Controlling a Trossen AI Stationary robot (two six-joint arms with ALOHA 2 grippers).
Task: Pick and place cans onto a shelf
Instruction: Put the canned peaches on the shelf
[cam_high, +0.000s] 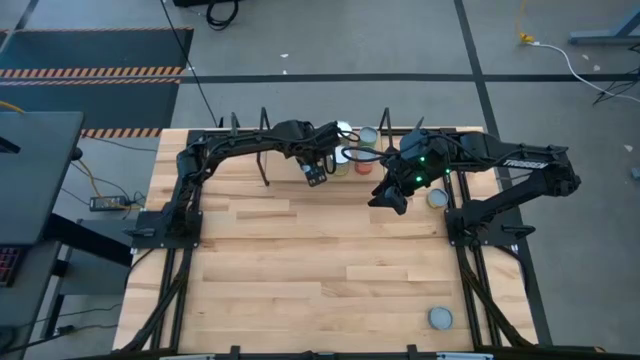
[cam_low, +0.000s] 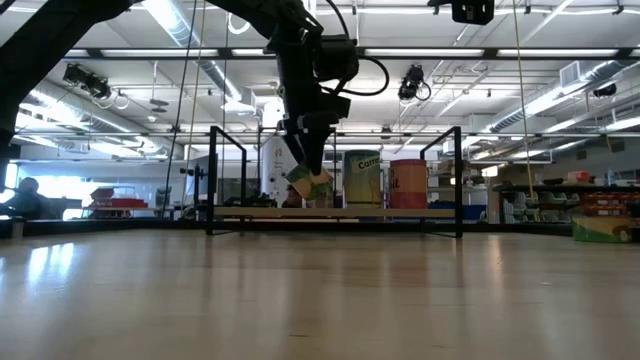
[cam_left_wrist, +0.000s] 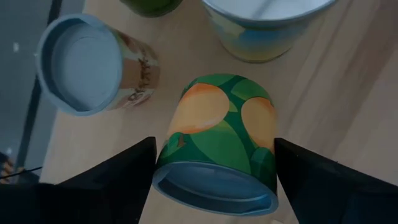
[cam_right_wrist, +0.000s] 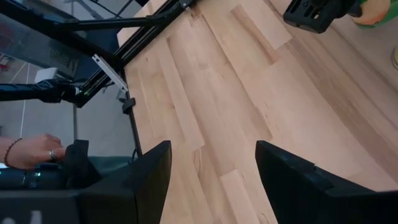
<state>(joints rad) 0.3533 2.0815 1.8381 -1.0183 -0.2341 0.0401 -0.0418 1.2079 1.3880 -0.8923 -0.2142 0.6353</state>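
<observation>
Wooden shelf (cam_low: 335, 212), "Carrot" can (cam_low: 362, 178), fruit-label can (cam_left_wrist: 219, 143) between left gripper (cam_left_wrist: 214, 171) fingers

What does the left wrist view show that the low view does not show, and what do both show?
Only the left wrist view shows the mango picture on the green can, a finger of the left gripper against each of its sides, and an orange-labelled can seen from above. Only the low view shows the shelf with its black end frames, and the room behind. Both show the green can between the left fingers.
</observation>
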